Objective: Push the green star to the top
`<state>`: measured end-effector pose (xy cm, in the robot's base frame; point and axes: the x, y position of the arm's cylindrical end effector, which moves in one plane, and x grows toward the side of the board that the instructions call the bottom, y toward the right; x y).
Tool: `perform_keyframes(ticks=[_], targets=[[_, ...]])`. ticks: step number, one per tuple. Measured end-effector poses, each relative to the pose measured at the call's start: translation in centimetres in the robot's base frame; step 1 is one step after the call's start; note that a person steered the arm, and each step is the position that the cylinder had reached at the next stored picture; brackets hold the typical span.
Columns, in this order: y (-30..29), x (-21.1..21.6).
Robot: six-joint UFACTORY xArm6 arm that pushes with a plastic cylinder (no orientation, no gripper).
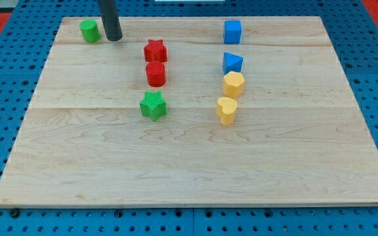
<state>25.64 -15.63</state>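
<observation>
The wooden board (195, 177) lay on a blue pegboard surface (5, 72), and its nearest part held no blocks. Nearest of the blocks were the green star (153, 105), left of centre, and a yellow heart (226, 110) to its right, well apart from it. Just beyond the heart stood a yellow hexagon-like block (233, 84), touching or nearly touching it, with a blue block of unclear shape (232, 63) close behind. Beyond the green star sat a red cylinder (155, 74) and, just behind that, a red star (155, 50), the three forming a column running away from the viewer. Farther off, a blue cube (232, 31) stood near the far edge on the right. At the far left, a green cylinder (90, 31) stood just left of my tip (113, 39), which was well apart from the green star, far beyond it and to its left. The rod carried no jaws, so nothing was clasped.
</observation>
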Motion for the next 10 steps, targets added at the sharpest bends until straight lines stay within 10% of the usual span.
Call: perform_keyframes(ticks=[8,10], targets=[[11.0,-6.1],[12.9,-1.6]])
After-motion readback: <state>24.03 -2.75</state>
